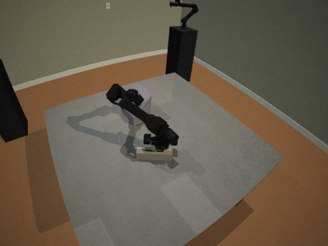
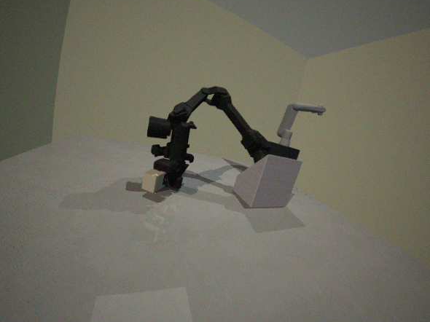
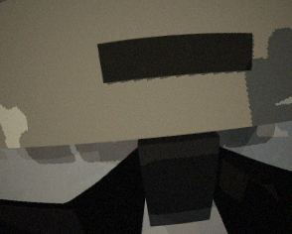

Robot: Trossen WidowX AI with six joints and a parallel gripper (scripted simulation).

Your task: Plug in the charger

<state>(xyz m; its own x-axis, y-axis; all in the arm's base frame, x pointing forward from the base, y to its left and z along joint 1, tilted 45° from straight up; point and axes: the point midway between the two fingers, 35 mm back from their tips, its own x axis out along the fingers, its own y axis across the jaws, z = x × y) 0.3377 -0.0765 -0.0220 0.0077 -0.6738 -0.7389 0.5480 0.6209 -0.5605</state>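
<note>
The power strip (image 1: 154,155) (image 2: 151,182) (image 3: 60,89) is a beige block on the table, with a dark rectangular area on the face seen in the wrist view. My gripper (image 1: 161,147) (image 2: 173,183) (image 3: 171,152) points down beside the strip and is shut on the black charger (image 3: 180,174). The charger's near end shows between the dark fingers, and its far end meets the strip's edge in the wrist view. Its prongs are not visible, and whether it touches the strip cannot be told. The top and exterior views do not show the charger clearly, and the outlet openings are not distinct.
A pale lilac block (image 1: 147,101) (image 2: 277,182) with a slanted side stands on the grey table (image 1: 117,183) (image 2: 255,269) near the arm's base. A black pedestal (image 1: 180,53) with another arm (image 1: 192,9) stands beyond the table, and another dark pedestal (image 1: 11,114) stands at the left.
</note>
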